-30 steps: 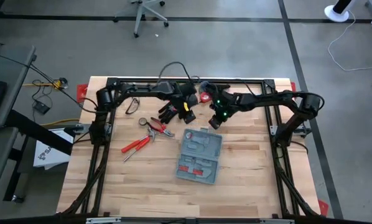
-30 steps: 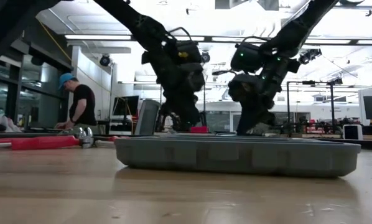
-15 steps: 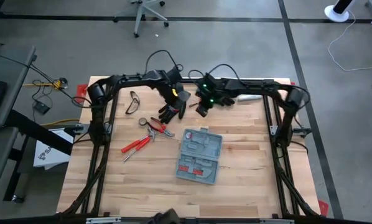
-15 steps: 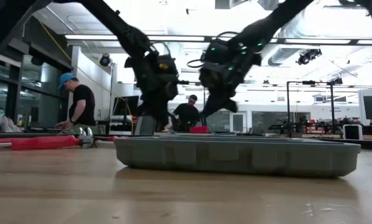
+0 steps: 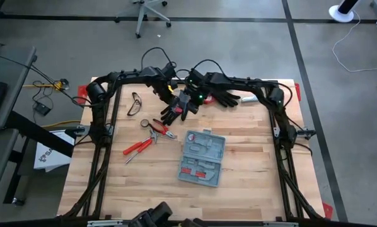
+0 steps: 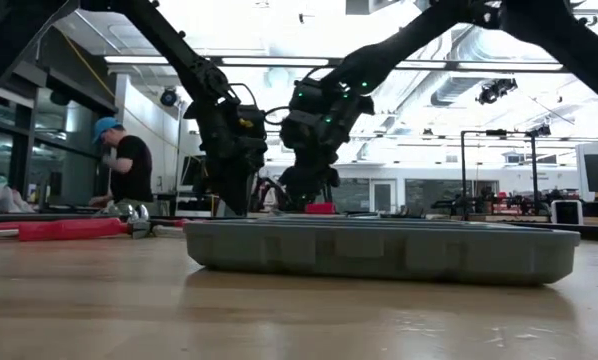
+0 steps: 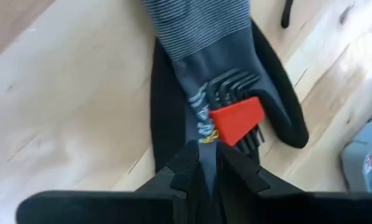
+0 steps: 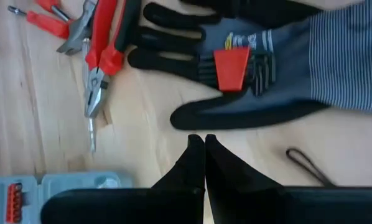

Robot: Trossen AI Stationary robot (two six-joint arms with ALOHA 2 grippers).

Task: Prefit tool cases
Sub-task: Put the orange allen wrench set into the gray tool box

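The left gripper (image 7: 208, 155) has its fingers narrowly parted over a black glove (image 7: 223, 68). The right gripper's (image 8: 203, 149) fingers are closed, empty. The tool case (image 5: 202, 157) lies open on the desk (image 5: 251, 189)

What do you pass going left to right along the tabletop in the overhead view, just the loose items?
Safety glasses → red-handled hammer and screwdriver → red-handled pliers → black gloves → tool case.

Open tool case (image 5: 202, 157) on the table

1 flat grey-blue rectangular case with rounded corners lies open and flat near the table's middle, slightly skewed to the table edges. Its moulded grey interior faces up, with red-handled pieces seated in the nearer half. From the low view (image 6: 379, 248) it sits level on the wood.
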